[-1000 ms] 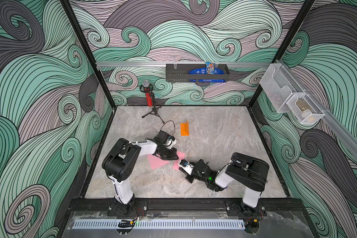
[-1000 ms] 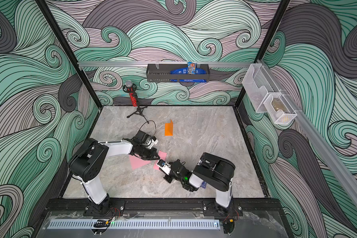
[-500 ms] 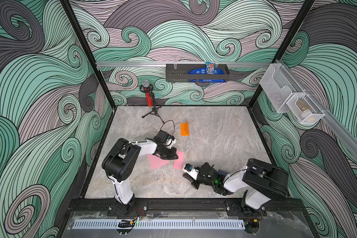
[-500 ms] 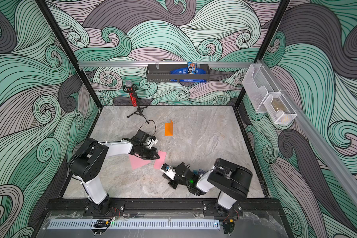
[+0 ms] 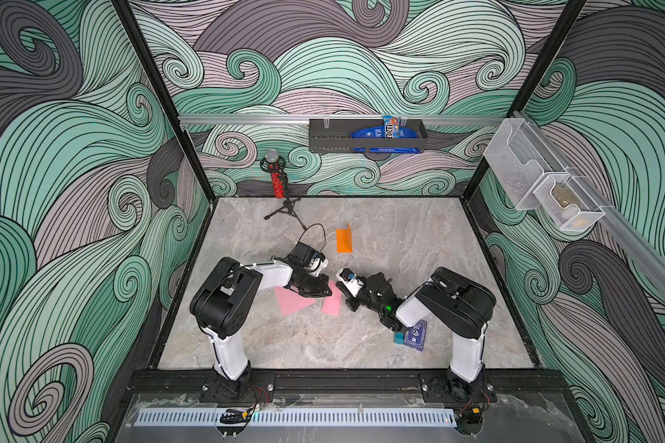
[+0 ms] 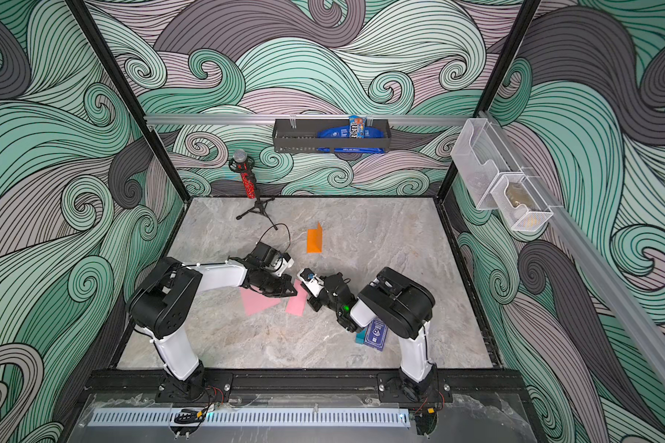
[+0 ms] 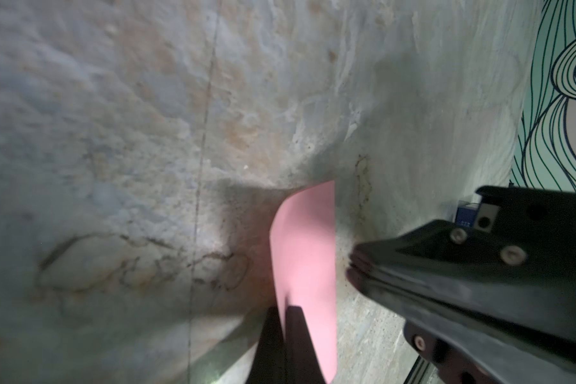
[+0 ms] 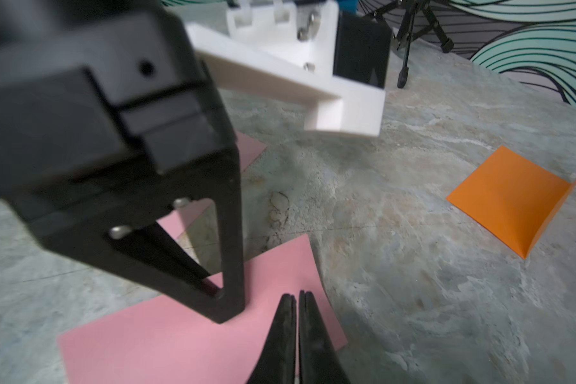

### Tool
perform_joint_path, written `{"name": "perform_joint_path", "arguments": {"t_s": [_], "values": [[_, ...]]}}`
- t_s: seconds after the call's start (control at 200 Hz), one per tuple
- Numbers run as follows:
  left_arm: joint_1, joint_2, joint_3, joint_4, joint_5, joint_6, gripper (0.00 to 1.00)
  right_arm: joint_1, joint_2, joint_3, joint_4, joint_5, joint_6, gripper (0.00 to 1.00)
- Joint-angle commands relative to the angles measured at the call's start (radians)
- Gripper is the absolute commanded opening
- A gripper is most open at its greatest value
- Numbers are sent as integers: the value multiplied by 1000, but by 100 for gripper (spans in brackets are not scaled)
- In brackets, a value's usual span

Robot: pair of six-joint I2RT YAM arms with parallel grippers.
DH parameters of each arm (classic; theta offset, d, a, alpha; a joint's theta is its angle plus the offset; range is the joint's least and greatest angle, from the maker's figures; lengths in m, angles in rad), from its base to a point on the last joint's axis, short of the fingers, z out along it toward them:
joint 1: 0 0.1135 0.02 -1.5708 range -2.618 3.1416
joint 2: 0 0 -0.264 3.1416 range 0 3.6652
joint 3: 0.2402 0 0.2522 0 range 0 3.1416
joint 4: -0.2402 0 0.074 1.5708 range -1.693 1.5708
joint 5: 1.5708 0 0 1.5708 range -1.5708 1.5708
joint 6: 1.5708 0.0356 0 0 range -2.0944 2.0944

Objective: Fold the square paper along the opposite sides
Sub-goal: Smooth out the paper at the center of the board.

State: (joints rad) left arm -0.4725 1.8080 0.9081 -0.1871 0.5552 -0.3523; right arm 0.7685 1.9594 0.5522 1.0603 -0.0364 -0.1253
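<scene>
Two pink papers lie on the marble table, the right one (image 5: 331,303) raised as a curved flap. My left gripper (image 5: 328,292) (image 7: 285,311) reaches down from the left and is shut on the flap's edge (image 7: 305,239). My right gripper (image 5: 342,298) (image 8: 296,296) is shut, with nothing seen between its fingers. Its tips hover over the flap's right edge (image 8: 167,339), just beside the left gripper (image 8: 226,312). The left arm hides part of the left paper in both top views.
A creased orange paper (image 5: 344,241) (image 8: 509,199) lies behind the grippers. A microphone on a tripod (image 5: 277,180) stands at the back left. A blue card box (image 5: 415,335) and a teal cube (image 5: 399,338) lie under the right arm.
The right gripper drew back toward the table's front, then returned to the pink flap's right edge, a little farther back than before. The left gripper kept its hold and place.
</scene>
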Motion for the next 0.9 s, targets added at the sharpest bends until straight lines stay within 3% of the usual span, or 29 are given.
{"name": "perform_joint_path", "arguments": {"t_s": [0.0, 0.725, 0.896], "values": [[6, 36, -29, -72, -88, -3, 0, -5, 52, 21, 15, 29, -23, 9], [6, 27, -32, -77, -95, -3, 0, -78, 50, -52, -53, 70, -5, 8], [7, 32, -29, -76, -94, -3, 0, -89, -38, -65, -65, 35, 10, 9]]}}
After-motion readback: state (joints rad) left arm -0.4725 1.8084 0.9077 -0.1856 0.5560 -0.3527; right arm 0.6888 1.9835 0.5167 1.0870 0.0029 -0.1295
